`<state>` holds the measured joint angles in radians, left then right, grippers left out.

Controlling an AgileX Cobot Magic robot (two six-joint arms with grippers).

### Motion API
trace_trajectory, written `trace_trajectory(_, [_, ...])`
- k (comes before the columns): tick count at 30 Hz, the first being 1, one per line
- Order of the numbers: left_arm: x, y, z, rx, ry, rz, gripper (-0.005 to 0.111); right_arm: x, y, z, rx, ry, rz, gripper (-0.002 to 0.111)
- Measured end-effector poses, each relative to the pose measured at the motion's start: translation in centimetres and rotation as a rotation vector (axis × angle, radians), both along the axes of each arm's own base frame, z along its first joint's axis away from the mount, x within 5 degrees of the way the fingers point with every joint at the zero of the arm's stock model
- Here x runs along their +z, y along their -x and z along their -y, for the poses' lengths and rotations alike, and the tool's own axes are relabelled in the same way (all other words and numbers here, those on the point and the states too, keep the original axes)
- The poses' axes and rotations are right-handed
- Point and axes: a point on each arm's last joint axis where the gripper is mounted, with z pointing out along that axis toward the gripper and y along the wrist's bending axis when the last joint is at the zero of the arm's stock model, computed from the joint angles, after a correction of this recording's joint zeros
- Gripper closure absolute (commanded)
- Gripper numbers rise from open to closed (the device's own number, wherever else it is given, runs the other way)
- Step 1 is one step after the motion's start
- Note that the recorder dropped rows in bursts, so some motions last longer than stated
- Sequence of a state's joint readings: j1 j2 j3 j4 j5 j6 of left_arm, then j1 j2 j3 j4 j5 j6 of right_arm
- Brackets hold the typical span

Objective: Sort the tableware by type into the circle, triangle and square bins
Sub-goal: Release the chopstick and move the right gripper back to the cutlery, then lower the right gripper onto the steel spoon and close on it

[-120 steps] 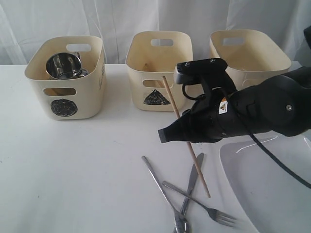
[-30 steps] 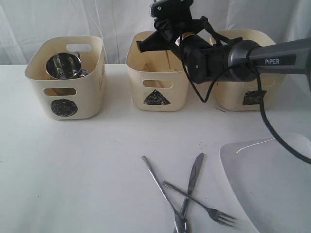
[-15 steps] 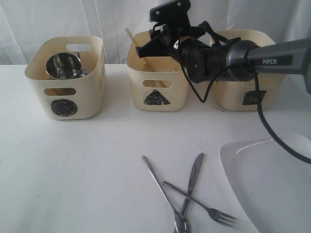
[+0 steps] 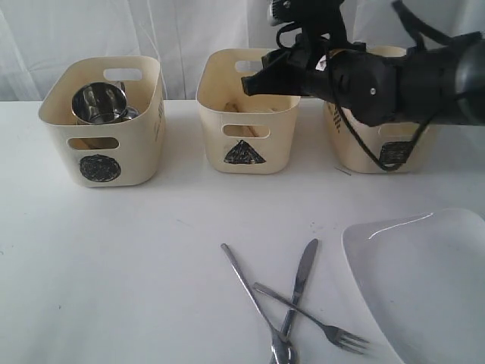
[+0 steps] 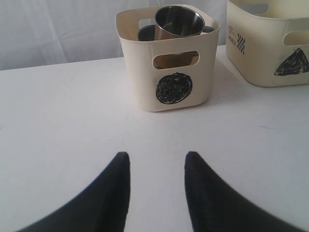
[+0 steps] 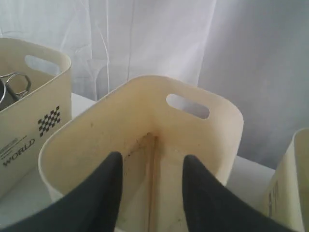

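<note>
1. Chopsticks are hard to count: I see one pale wooden stick (image 6: 153,198) inside the triangle bin (image 4: 246,125), leaning along an inner corner below the handle cut-out. Whether a second lies with it, I cannot tell.
2. My right gripper (image 6: 152,157) hovers over that bin's mouth, its fingers spread apart and holding nothing.
3. My left gripper (image 5: 157,159) hangs above the bare white surface (image 5: 63,121) in front of the circle bin (image 5: 169,72), fingers apart and empty.
4. A shiny steel mug (image 5: 178,21) pokes above the circle bin's rim. A darker steel rim sits behind it, and I cannot make out what that is.
5. The spoon (image 4: 254,296), knife (image 4: 301,277) and fork (image 4: 318,322) lie crossed on the surface. The large white plate (image 4: 424,288) is just to their right, cut off by the frame edge.
6. The square bin (image 4: 356,148) is mostly hidden behind the right arm. Its inside is out of sight.
</note>
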<state>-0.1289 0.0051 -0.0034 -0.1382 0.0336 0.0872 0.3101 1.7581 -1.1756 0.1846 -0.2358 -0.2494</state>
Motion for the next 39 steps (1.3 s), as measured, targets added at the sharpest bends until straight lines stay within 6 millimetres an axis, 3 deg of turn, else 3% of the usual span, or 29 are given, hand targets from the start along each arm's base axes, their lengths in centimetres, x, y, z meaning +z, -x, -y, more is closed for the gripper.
trace_trajectory(3, [0.0, 0.0, 0.0, 0.0, 0.0, 0.0, 0.064, 0.9, 3.6, 0.9, 0.009, -0.007, -0.063, 0.069])
trace_trajectory(10, [0.0, 0.0, 0.0, 0.0, 0.0, 0.0, 0.064, 0.8, 8.5, 0.8, 0.074, 0.021, -0.186, 0.069])
trace_trajectory(21, [0.0, 0.0, 0.0, 0.0, 0.0, 0.0, 0.064, -4.0, 15.0, -0.2, 0.168, 0.066, -0.511, 0.069])
trace_trajectory(26, [0.0, 0.0, 0.0, 0.0, 0.0, 0.0, 0.064, -5.6, 16.8, 0.2, 0.158, 0.055, -0.651, 0.069])
trace_trajectory(39, [0.0, 0.0, 0.0, 0.0, 0.0, 0.0, 0.064, -6.5, 18.7, 0.1, 0.147, 0.06, -0.876, 0.069])
